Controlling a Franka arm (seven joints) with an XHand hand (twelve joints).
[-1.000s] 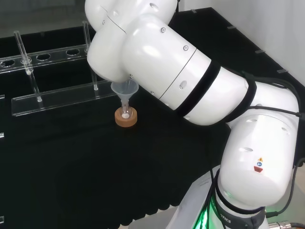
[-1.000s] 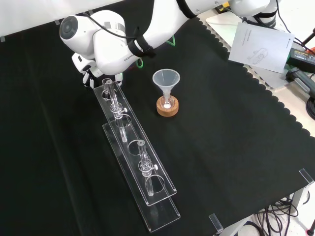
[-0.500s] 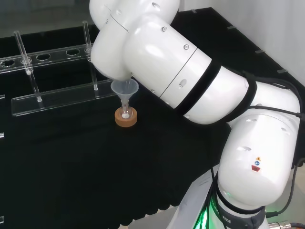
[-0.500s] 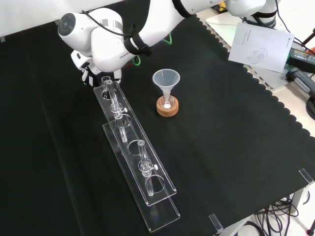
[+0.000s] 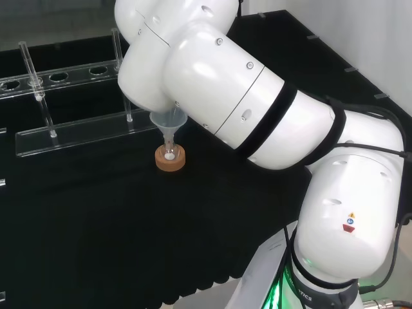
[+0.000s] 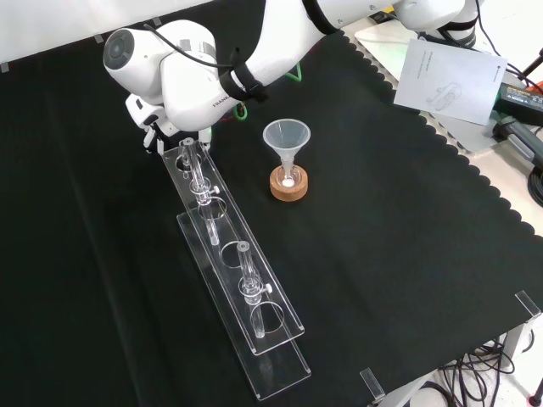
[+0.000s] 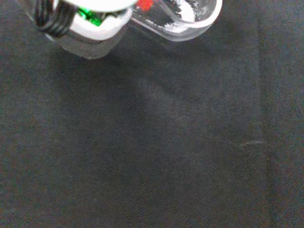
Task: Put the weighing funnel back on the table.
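Grips weighing funnel (image 7: 185, 21) in curled hand (image 6: 150, 127) over cloth (image 7: 152, 142), upper left of front view. Could spill white powder (image 7: 188, 9) if tilted; could clip rack (image 6: 254, 297) beside.

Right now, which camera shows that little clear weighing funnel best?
The wrist view: the weighing funnel is close, clear, with white powder in it, beside the hand. In the front view the hand is in sight, but I cannot make the piece out; in the head view the arm's link stands before the hand.
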